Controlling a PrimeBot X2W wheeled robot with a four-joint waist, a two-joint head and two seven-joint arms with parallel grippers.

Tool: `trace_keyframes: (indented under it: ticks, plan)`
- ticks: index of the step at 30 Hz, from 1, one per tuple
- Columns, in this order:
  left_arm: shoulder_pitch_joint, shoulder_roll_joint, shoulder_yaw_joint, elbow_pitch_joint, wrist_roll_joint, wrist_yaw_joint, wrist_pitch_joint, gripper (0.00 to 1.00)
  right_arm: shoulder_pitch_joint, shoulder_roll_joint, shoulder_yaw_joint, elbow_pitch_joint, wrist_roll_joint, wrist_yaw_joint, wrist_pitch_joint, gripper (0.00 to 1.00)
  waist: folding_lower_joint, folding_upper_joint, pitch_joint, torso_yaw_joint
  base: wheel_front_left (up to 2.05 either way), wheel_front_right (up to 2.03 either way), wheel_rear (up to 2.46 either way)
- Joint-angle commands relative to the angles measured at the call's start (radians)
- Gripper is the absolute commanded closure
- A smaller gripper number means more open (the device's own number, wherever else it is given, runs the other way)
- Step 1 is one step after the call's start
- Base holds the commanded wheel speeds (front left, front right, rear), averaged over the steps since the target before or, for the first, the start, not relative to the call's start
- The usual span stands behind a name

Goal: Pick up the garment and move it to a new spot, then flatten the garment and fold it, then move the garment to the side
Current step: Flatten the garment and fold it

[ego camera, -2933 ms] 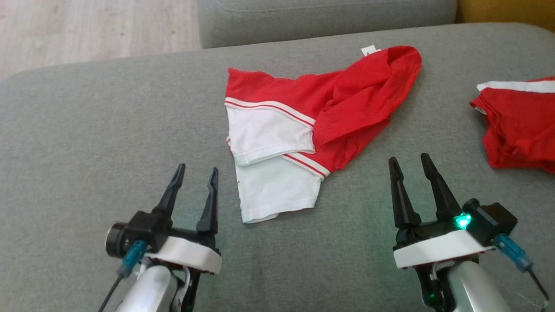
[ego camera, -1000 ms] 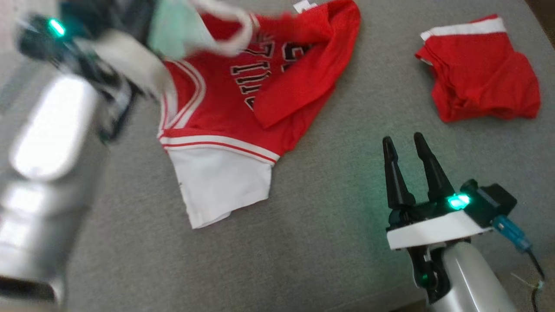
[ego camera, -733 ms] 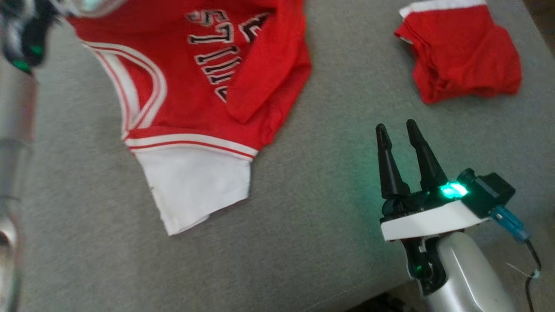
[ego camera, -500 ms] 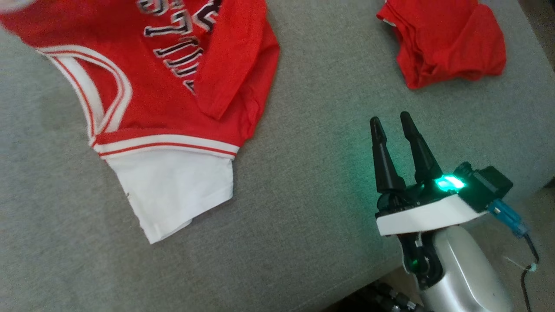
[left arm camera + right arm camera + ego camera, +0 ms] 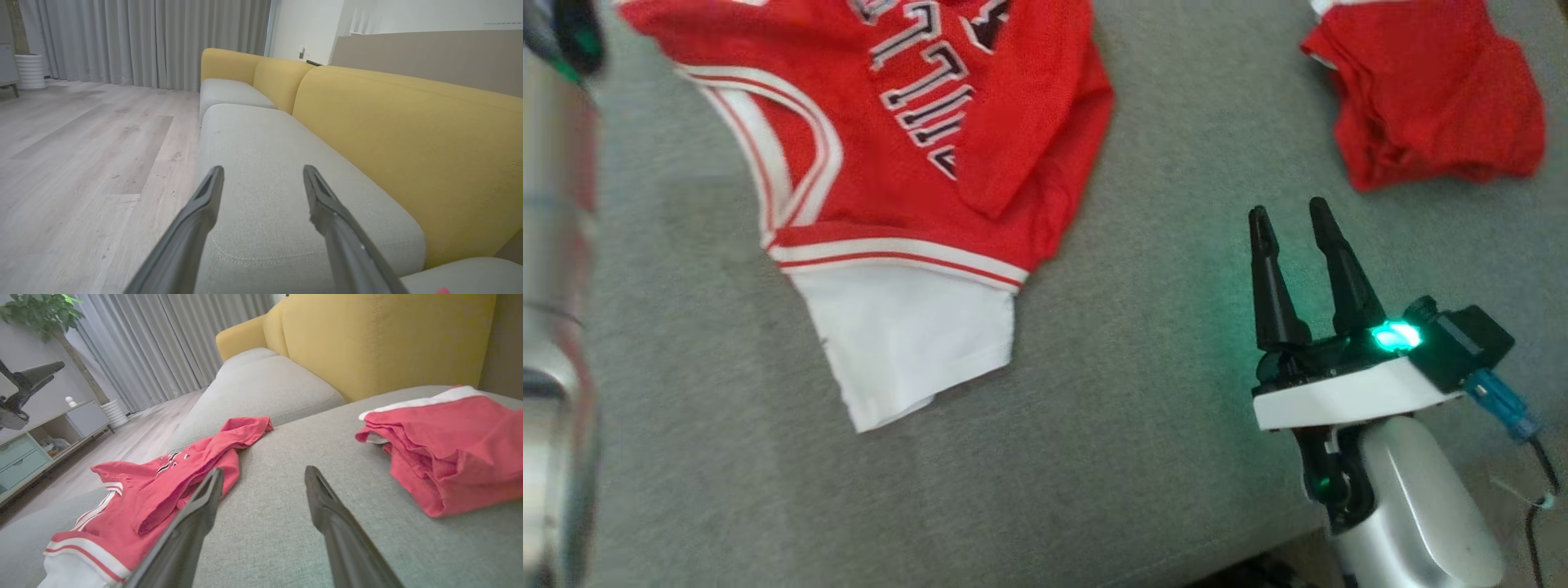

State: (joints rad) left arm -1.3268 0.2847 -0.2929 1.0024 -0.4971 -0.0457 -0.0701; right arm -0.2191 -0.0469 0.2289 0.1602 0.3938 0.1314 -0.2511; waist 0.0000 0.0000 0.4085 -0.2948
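Observation:
The garment (image 5: 907,155), a red jersey with black-and-white lettering and a white sleeve, lies partly spread on the grey sofa seat (image 5: 1135,425); a red fold covers its right half. In the right wrist view the garment (image 5: 155,490) sits left of my fingers. My right gripper (image 5: 1289,211) stands open and empty to the garment's right, apart from it, also seen as the right gripper (image 5: 263,470). My left gripper (image 5: 263,171) is open and empty, raised and facing along the sofa. Its blurred silver forearm (image 5: 556,286) runs down the head view's left edge.
A second, bunched red garment (image 5: 1437,106) lies at the far right, also seen as the bunched garment (image 5: 449,445). The yellow backrest (image 5: 367,339) rises behind the seat. The seat's front edge (image 5: 1258,555) falls away at lower right. Wood floor (image 5: 81,163) lies beside the sofa.
My left gripper has opened and let go of the white sleeve it held up; the jersey now lies open with its lettering showing. The head camera has shifted. The right gripper stayed open.

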Motion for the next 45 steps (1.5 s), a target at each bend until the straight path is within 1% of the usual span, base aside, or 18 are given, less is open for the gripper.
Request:
trace_keyframes:
  ticks: [1,4,7,12,13,15,19,21,22,25,31,33,37,40,45]
  plan:
    - [0.017,0.024,0.013,-0.024,-0.02,-0.01,-0.025,0.0,-0.002,-0.003,0.012,-0.021,-0.013,-0.001,-0.011,0.0,0.0,0.0,-0.061,0.056,0.0,0.0,0.0]
    - [0.116,-0.016,0.006,-0.043,-0.039,-0.034,-0.088,0.0,0.019,-0.003,-0.018,-0.01,-0.043,-0.001,-0.011,0.0,0.0,0.0,-0.111,0.117,0.0,0.0,0.0]
    - [0.215,-0.04,-0.009,-0.082,-0.038,-0.041,-0.136,0.0,0.029,-0.003,-0.044,-0.006,-0.07,-0.001,-0.011,0.0,0.0,0.0,-0.148,0.171,0.0,0.0,0.0]
    - [0.404,-0.086,-0.035,-0.152,-0.048,-0.051,-0.167,0.0,0.054,-0.003,-0.085,0.005,-0.107,-0.001,-0.011,0.0,0.0,0.0,-0.21,0.254,0.0,0.0,0.0]
    - [0.404,-0.086,-0.035,-0.152,-0.048,-0.051,-0.167,0.0,0.054,-0.003,-0.085,0.005,-0.107,-0.001,-0.011,0.0,0.0,0.0,-0.21,0.254,0.0,0.0,0.0]
    - [0.474,-0.091,-0.048,-0.183,-0.039,-0.045,-0.175,0.0,0.064,-0.003,-0.093,0.011,-0.117,-0.001,-0.011,0.0,0.0,0.0,-0.236,0.274,0.0,0.0,0.0]
    - [0.622,-0.115,-0.063,-0.267,-0.028,-0.019,-0.186,0.0,0.088,-0.003,-0.106,0.001,-0.119,-0.001,-0.011,0.0,0.0,0.0,-0.279,0.305,0.0,0.0,0.0]
    - [0.701,-0.136,-0.062,-0.311,-0.033,-0.002,-0.188,0.0,0.106,-0.003,-0.121,-0.001,-0.121,-0.001,-0.011,0.0,0.0,0.0,-0.297,0.319,0.0,0.0,0.0]
    - [0.773,-0.15,-0.077,-0.349,-0.019,0.014,-0.19,0.0,0.124,-0.003,-0.136,-0.005,-0.123,-0.001,-0.011,0.0,0.0,0.0,-0.309,0.333,0.0,0.0,0.0]
    - [0.864,-0.165,-0.086,-0.403,0.005,0.049,-0.191,0.0,0.146,-0.003,-0.133,0.003,-0.138,-0.001,-0.011,0.0,0.0,0.0,-0.326,0.346,0.0,0.0,0.0]
    - [1.026,-0.196,-0.041,-0.536,0.043,0.121,-0.191,0.0,0.158,-0.003,-0.125,0.006,-0.141,-0.001,-0.011,0.0,0.0,0.0,-0.337,0.352,0.0,0.0,0.0]
    - [1.053,-0.2,-0.05,-0.556,0.074,0.124,-0.191,0.0,0.159,-0.003,-0.125,0.005,-0.138,-0.001,-0.011,0.0,0.0,0.0,-0.329,0.36,0.0,0.0,0.0]
    - [1.065,-0.215,-0.051,-0.585,0.084,0.119,-0.192,0.0,0.148,-0.003,-0.118,0.011,-0.154,-0.001,-0.011,0.0,0.0,0.0,-0.304,0.381,0.0,0.0,0.0]
    - [1.053,-0.221,-0.058,-0.591,0.091,0.114,-0.192,0.0,0.109,-0.003,-0.1,0.032,-0.16,-0.001,0.003,0.0,0.0,0.0,-0.273,0.393,0.0,0.0,0.0]
    - [1.024,-0.227,-0.071,-0.586,0.097,0.104,-0.192,0.0,0.002,-0.003,-0.08,0.126,-0.113,-0.001,0.069,0.0,0.0,0.0,-0.223,0.428,0.0,0.0,0.0]
